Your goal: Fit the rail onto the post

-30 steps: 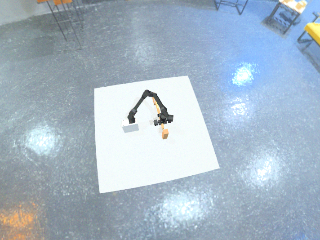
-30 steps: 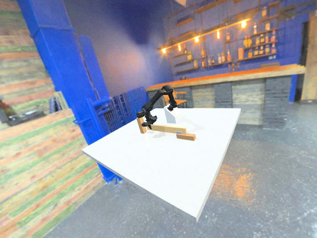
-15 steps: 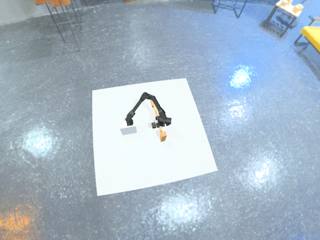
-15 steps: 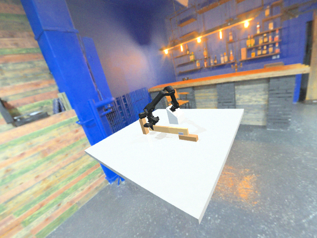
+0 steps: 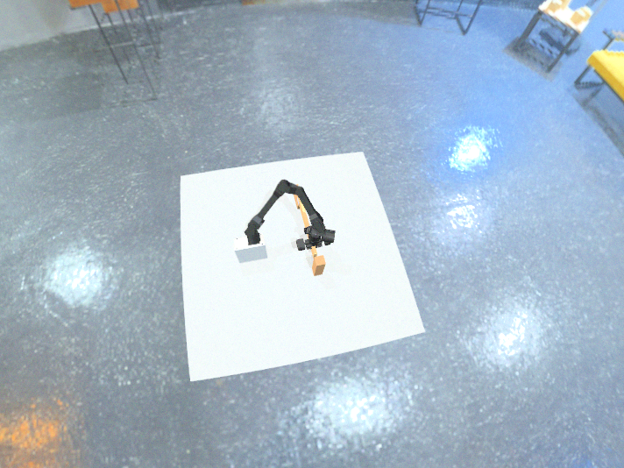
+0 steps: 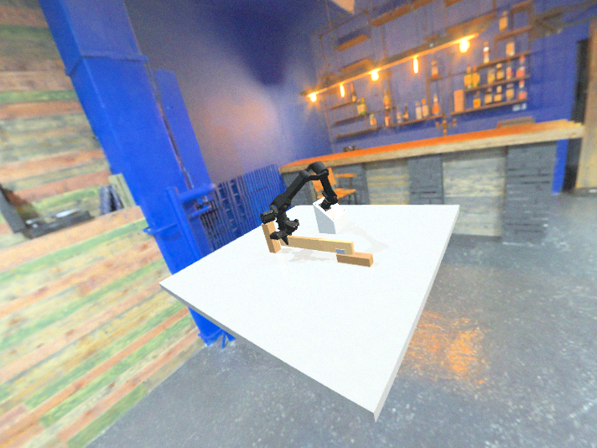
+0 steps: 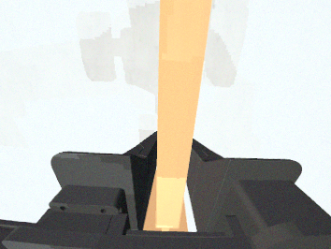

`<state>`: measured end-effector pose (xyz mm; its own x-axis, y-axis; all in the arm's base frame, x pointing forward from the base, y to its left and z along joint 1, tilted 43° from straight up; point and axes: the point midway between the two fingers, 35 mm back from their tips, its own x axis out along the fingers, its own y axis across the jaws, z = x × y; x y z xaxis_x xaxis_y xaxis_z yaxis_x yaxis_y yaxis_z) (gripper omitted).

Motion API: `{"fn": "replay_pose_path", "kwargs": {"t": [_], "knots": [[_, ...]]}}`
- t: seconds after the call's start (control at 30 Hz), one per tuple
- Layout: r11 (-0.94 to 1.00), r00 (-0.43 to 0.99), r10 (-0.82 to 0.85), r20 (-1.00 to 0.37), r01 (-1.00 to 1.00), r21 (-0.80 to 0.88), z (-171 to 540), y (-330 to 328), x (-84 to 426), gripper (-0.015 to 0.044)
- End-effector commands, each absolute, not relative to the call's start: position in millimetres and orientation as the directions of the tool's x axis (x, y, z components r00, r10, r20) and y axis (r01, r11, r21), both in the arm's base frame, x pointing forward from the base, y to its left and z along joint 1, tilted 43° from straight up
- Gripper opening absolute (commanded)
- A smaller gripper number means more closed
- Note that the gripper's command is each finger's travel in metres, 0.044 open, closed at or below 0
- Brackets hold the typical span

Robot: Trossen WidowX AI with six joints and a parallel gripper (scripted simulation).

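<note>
Rail (image 5: 304,217) (image 6: 318,244) (image 7: 179,94) was between the fingers of the pincer (image 5: 314,243) (image 6: 284,239) (image 7: 169,136), which was closed upon it near the post (image 5: 318,265) (image 6: 268,237), above the tabletop (image 5: 282,312) (image 6: 308,299).

1 rail (image 5: 304,217) (image 6: 318,244) (image 7: 179,94); 1 post (image 5: 318,265) (image 6: 268,237); 1 footboard block (image 6: 355,259); 1 arm (image 5: 269,203) (image 6: 294,185); 2 fingers visible in the wrist view.

On the far side of the room there is a bar (image 6: 433,141), and bottles (image 6: 496,91) stand on shelves above it. Lamps (image 6: 374,75) are shining there. A blue column (image 6: 116,96) rises beside a plank wall (image 6: 43,120). In the top view, a yellow seat (image 5: 609,67) is near a small table (image 5: 568,18).
</note>
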<state>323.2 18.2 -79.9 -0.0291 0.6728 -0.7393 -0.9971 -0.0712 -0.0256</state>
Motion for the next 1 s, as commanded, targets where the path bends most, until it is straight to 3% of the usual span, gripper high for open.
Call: {"fn": "replay_pose_path", "kwargs": {"t": [0.0,0.97], "knots": [[-0.067,-0.025,0.673,-0.739,-0.997,-0.027,-80.7,14.5,323.2,0.0000],[-0.067,-0.025,0.673,-0.739,-0.997,-0.027,-87.6,8.8,323.8,0.0000]]}}
